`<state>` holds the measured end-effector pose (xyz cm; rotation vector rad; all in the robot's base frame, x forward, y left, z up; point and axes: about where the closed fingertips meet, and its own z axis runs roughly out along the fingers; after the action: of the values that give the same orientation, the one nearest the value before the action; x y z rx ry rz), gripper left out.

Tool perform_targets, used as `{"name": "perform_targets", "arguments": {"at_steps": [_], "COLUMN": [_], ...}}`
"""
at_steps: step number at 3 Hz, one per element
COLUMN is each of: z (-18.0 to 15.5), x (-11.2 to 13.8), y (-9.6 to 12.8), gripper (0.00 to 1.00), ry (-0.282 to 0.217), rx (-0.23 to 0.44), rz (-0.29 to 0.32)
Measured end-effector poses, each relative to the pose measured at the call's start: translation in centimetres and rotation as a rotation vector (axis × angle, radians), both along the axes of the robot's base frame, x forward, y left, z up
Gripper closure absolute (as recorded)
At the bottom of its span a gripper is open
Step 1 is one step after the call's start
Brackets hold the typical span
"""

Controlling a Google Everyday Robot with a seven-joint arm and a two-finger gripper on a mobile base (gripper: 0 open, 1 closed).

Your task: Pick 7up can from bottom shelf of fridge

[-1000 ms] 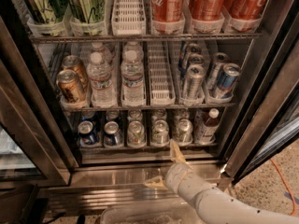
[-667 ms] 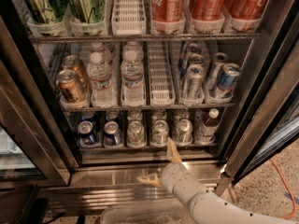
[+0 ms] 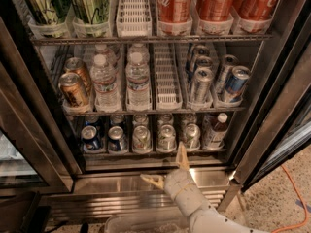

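Observation:
The fridge (image 3: 146,183) stands open in the camera view. Its bottom shelf (image 3: 150,154) holds short cans in whitish lanes. Two dark blue cans (image 3: 91,138) stand at the left. To their right are three pale green-and-white 7up cans (image 3: 166,137) with silver tops. My gripper (image 3: 163,162) is open, just below and in front of the shelf's front edge, under the middle and right 7up cans. One finger (image 3: 182,155) points up at the shelf edge and the other (image 3: 151,180) points left over the steel base panel. It holds nothing.
A small dark bottle (image 3: 214,130) stands at the right end of the bottom shelf. The shelf above holds water bottles (image 3: 138,79), brown cans (image 3: 73,89) and slim silver-and-blue cans (image 3: 235,81). The dark door frame (image 3: 272,110) is on the right. An orange cable (image 3: 291,198) lies on the floor.
My arm and gripper have shifted slightly left along the front of the bottom shelf. The fingers stay open. The cans have not moved.

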<state>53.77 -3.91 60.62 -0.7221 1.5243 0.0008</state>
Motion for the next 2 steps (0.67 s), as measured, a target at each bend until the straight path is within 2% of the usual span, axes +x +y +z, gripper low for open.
{"name": "perform_targets", "arguments": {"at_steps": [1, 2], "z": [0.9, 0.7], "x": [1.7, 3.1], "y": [-1.3, -2.8], "gripper": [0.0, 0.0], "ry": [-0.082, -0.11], "rx": [0.046, 0.072], "rz": [-0.089, -0.163]}}
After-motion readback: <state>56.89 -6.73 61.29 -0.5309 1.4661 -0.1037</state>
